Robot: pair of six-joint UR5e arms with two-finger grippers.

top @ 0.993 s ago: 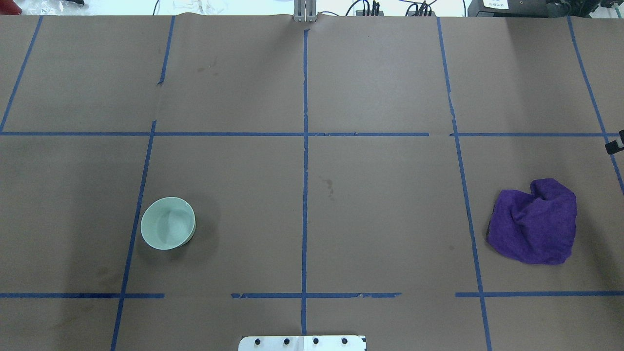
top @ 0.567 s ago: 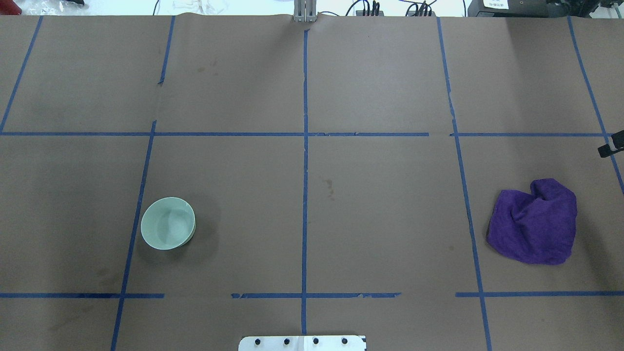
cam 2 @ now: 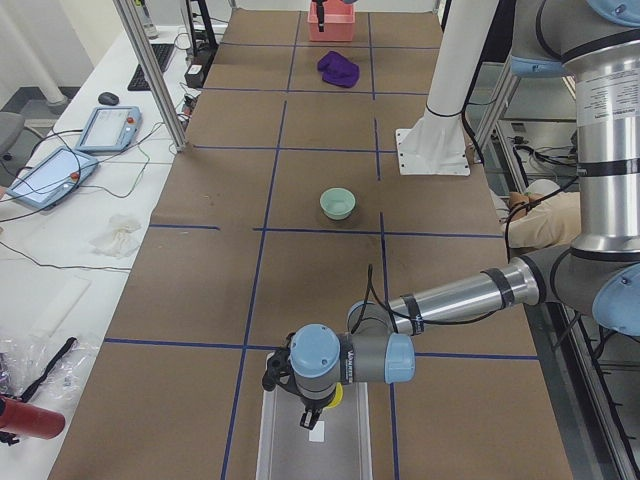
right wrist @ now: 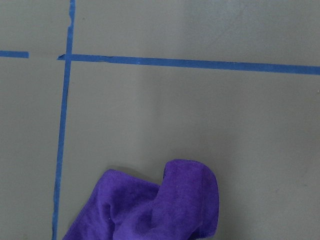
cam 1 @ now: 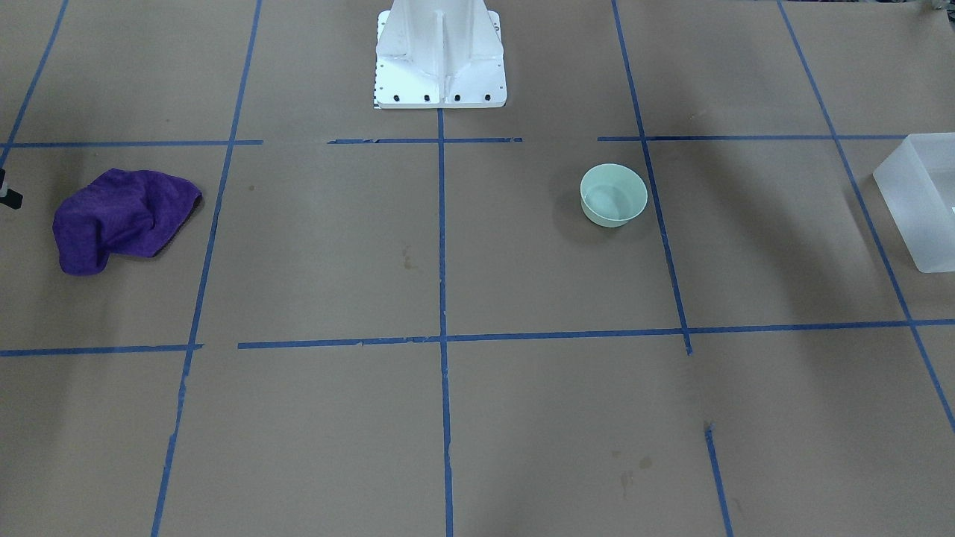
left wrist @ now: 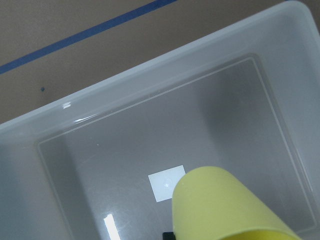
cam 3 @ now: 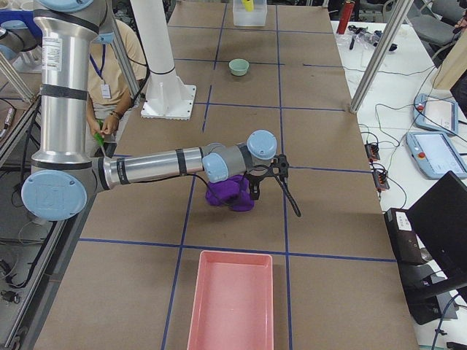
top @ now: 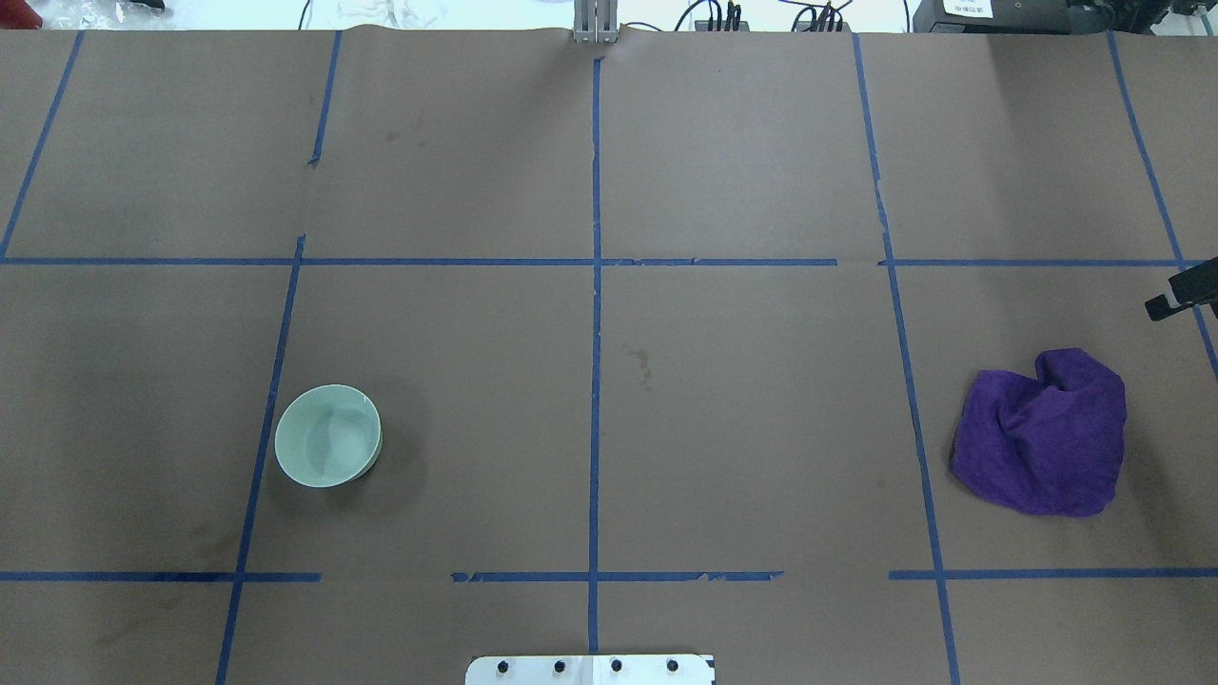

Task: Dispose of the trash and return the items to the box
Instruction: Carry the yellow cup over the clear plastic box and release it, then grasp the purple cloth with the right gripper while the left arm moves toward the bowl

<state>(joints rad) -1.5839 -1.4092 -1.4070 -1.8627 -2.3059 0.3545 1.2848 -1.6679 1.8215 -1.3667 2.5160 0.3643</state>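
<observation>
You had the left gripper [cam 2: 315, 408] at the bottom of the left side view, hanging over the frosted translucent white rectangular plastic box [left wrist: 125, 95]. The small yellow tapered plastic cup [left wrist: 220, 205] filled the lower right of the left wrist view, tilted and off the box floor. The cup hid the fingers, so I could only judge that they were pinching it.

To finish this step well, you needed to bring the cup down inside the walls, toward the white sticker [left wrist: 166, 182] on the floor. You should have let go only once it was low, because a light tapered cup dropped from height would likely bounce or roll. After that, a straight lift out would have kept you off the rim.

The pale mint-green round bowl [top: 327, 436], perhaps another item to return, sat in the lower left of the overhead view. The crumpled purple cloth [top: 1042, 433] lay at the right of that view. The right gripper [top: 1175, 299] showed only as a dark sliver at that view's right edge, above the cloth in the frame. I could not tell whether its fingers were spread or pressed together.

Compared with the overhead frame 1 second earlier, that sliver had come further into the frame, leftward and slightly lower. The bowl and cloth had not moved.
</observation>
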